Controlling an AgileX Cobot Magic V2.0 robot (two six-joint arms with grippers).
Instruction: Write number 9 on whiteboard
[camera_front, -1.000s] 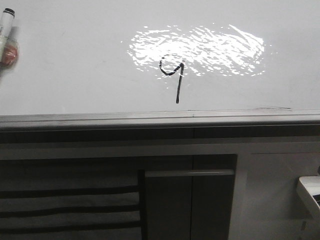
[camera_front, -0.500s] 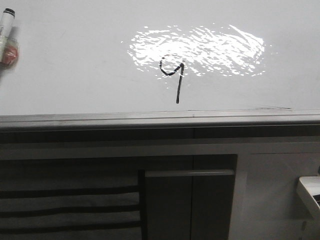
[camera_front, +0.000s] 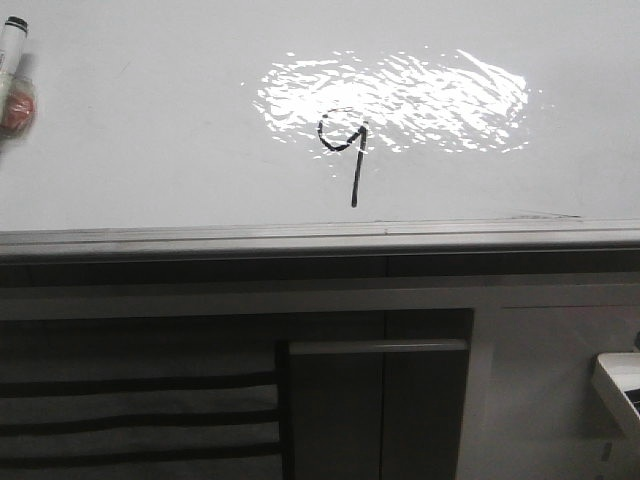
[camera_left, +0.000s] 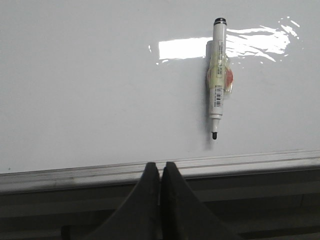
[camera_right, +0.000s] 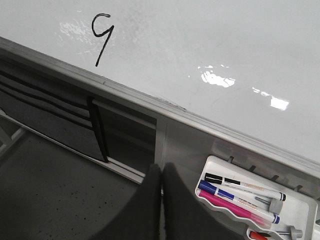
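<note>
A black number 9 (camera_front: 345, 150) is drawn on the whiteboard (camera_front: 150, 120) at the lower edge of a glare patch; it also shows in the right wrist view (camera_right: 101, 37). A white marker (camera_left: 217, 75) with its black tip bare lies on the whiteboard (camera_left: 90, 90), with its top end at the front view's left edge (camera_front: 12, 45). My left gripper (camera_left: 160, 166) is shut and empty, off the board near its grey edge strip (camera_left: 75, 170), apart from the marker. My right gripper (camera_right: 161, 169) is shut and empty, below the board.
Dark cabinet panels (camera_front: 140, 400) with a handle bar (camera_front: 380, 346) sit below the board. A white tray (camera_right: 255, 200) with black, blue and pink markers hangs at the lower right; its corner shows in the front view (camera_front: 618, 385).
The marker at the front view's left edge has not moved. The number 9 and the board are unchanged.
</note>
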